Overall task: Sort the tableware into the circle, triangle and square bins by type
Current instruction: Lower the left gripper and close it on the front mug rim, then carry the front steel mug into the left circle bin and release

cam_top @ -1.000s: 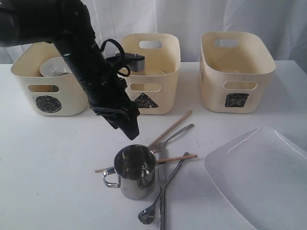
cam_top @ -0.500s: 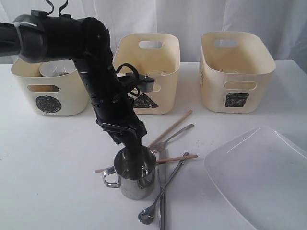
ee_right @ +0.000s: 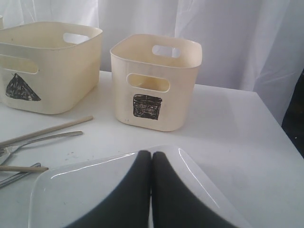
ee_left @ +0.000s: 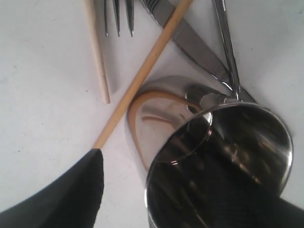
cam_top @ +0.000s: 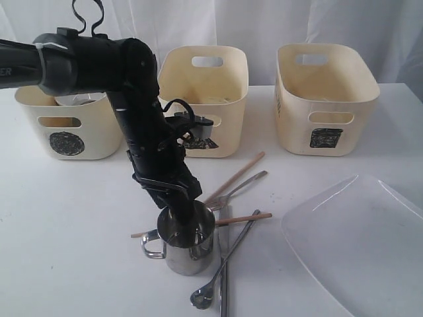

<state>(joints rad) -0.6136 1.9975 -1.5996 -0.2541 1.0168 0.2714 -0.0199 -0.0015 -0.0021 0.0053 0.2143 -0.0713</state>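
Observation:
A steel handled mug stands upright at the front middle of the table, handle to the left. My left gripper is open and straddles its wall: one finger hangs outside with table showing between it and the mug, the other is inside. Two wooden chopsticks, a fork, a long spoon and a knife lie crossed beside it. The white plate lies at the front right. My right gripper is shut and empty over that plate; the exterior view does not show it.
The circle bin, triangle bin and square bin stand in a row at the back. A pale round vessel shows inside the circle bin. My left arm stretches from the upper left, across the triangle bin's front.
My left gripper has come down from above the mug, and one finger now sits inside it. The mug and cutlery have not moved.

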